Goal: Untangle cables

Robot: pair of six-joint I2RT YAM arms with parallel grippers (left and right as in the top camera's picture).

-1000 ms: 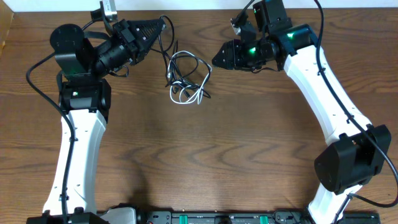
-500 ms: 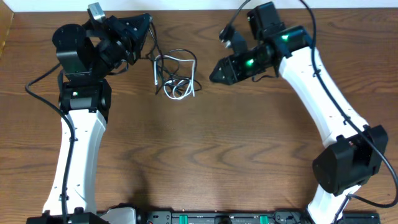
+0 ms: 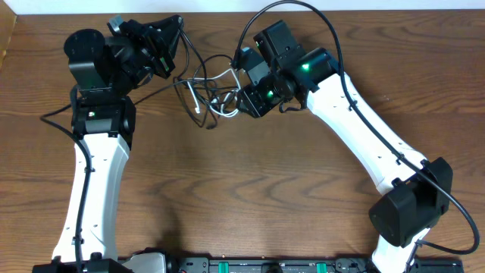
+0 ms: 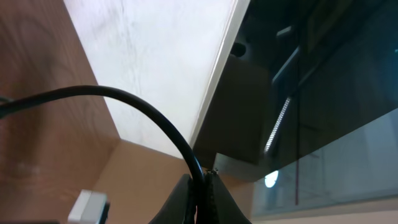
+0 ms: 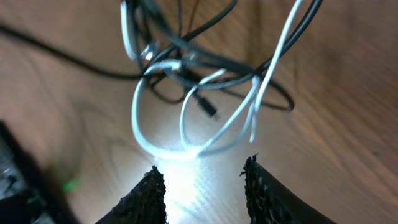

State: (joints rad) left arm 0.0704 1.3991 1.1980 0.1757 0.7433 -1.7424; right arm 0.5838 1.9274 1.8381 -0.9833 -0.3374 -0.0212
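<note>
**Left clamped on a black cable, right half open at the tangle**

- Left gripper: jaws fully closed, pinching a black cable right at the fingertips. The cable arcs away from the tips. In the overhead view it runs from the gripper down into the tangle.
- Right gripper: jaws partway apart, holding nothing. The tips are well above the wooden table, right at the edge of the tangle. A loop of the white cable lies just in front of the gap between the fingers. Can't tell if it touches them.
- Cables: one knot at the far middle of the table, between the two grippers. Black strands cross over and through the white loops.
- A small dark plug end sits inside the white loop.
</note>
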